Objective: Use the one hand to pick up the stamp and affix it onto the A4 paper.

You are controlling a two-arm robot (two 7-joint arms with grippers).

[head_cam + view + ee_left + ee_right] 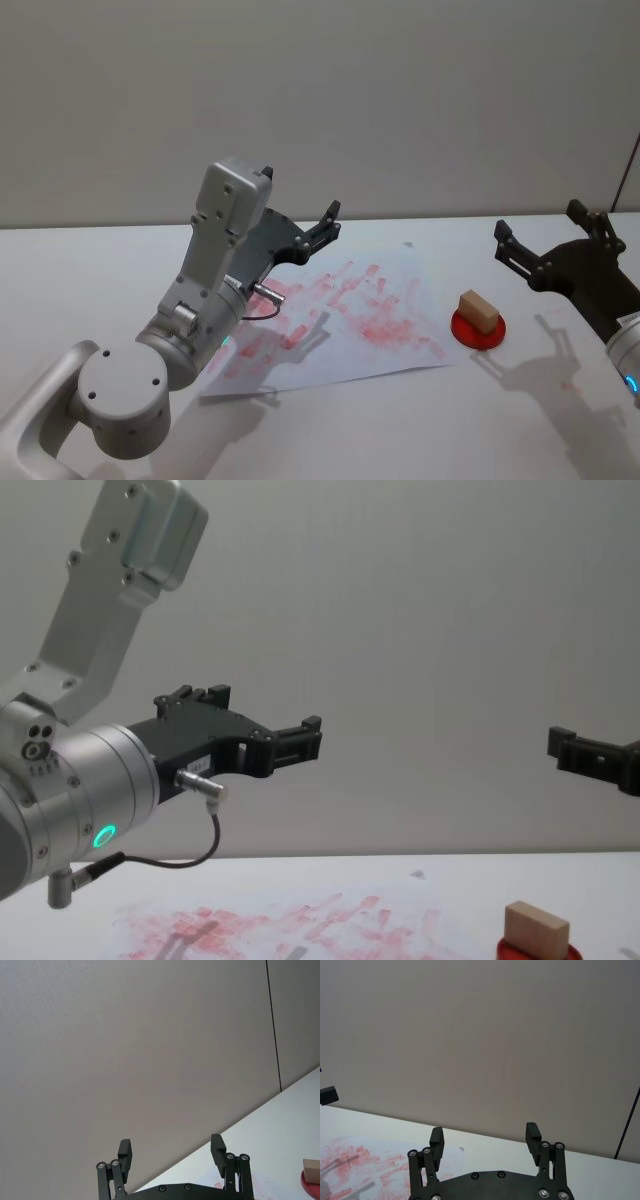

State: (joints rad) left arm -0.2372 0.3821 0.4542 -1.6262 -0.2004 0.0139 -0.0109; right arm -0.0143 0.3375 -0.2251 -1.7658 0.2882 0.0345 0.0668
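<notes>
One stamp (478, 309) on pad (486, 341), seemingly off paper (400, 300); right gripper (540, 224) apart.

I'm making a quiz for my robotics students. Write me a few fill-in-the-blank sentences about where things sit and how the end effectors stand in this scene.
1. The wooden stamp sits on a round ____ ink pad.
2. The ink pad lies to the robot's ____ of the paper.
3. The right end effector is ____ and holds nothing.
4. The left end effector, also open, hangs raised above the ____.

Missing words: red; right; open; paper.
</notes>
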